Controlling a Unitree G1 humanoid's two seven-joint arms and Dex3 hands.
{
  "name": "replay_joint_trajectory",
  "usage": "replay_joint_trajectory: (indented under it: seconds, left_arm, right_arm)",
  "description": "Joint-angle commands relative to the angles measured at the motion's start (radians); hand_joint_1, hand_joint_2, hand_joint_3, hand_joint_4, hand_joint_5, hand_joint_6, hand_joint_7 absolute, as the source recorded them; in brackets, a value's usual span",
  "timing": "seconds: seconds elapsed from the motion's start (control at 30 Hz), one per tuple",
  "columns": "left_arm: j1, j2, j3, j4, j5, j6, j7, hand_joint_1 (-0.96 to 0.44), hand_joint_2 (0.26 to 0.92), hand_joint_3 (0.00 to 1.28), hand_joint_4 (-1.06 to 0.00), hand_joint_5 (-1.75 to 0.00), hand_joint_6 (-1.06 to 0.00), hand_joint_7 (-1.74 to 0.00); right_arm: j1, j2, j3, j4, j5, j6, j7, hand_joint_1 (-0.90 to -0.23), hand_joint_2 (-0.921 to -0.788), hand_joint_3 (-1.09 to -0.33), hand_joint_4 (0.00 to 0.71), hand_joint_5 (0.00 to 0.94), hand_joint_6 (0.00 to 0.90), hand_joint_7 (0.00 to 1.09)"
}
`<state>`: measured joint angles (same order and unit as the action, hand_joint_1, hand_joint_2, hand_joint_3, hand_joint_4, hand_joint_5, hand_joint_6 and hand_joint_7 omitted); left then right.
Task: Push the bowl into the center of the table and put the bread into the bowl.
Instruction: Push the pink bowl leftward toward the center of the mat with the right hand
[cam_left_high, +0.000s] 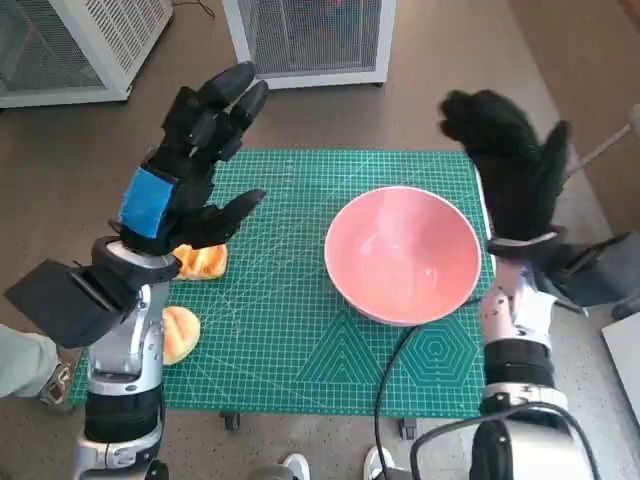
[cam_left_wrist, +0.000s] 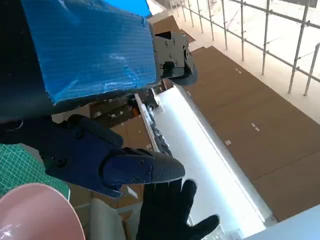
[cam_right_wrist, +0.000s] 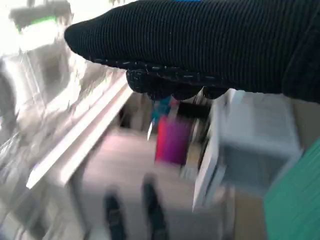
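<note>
Left hand (cam_left_high: 190, 175) is raised, fingers apart, empty; right hand (cam_left_high: 515, 170) likewise, beside the pink bowl (cam_left_high: 402, 255). We find the bowl right of the green mat's (cam_left_high: 300, 330) centre and two bread rolls (cam_left_high: 200, 262) at its left edge, presumably awaiting pickup.

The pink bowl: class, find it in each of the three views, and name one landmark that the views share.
Head view: the pink bowl sits right of centre on the green mat.
Left wrist view: a large part of it shows, at the lower left corner.
Right wrist view: not in it.
Shared landmark: the green mat, a strip in both wrist views.
</note>
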<state>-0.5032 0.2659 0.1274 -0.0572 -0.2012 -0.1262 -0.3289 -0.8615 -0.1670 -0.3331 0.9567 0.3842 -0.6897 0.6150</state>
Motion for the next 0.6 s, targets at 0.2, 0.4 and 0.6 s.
replay_joint_trajectory:
  seconds: [0.2, 0.4, 0.6]
  left_arm:
    - [0.022, -0.002, 0.0, -0.023, -0.012, 0.005, 0.0, -0.58, 0.921, 0.32, -0.22, 0.0, 0.0, -0.57]
    - [0.031, 0.002, -0.001, -0.027, -0.003, 0.001, 0.002, -0.58, 0.921, 0.32, -0.22, 0.0, 0.0, -0.56]
    - [0.038, 0.004, -0.003, -0.035, -0.002, 0.005, 0.001, -0.59, 0.921, 0.32, -0.22, 0.0, 0.0, -0.55]
  right_arm:
    - [-0.018, -0.077, -0.051, 0.216, -0.052, -0.01, -0.179, -0.411, -0.921, -0.45, 0.39, 0.0, 0.549, 0.0]
    - [-0.001, -0.093, -0.054, 0.299, -0.085, 0.012, -0.255, -0.408, -0.921, -0.482, 0.389, 0.001, 0.551, 0.0]
    - [0.033, -0.095, -0.035, 0.341, -0.139, 0.049, -0.321, -0.388, -0.921, -0.539, 0.391, 0.002, 0.562, 0.01]
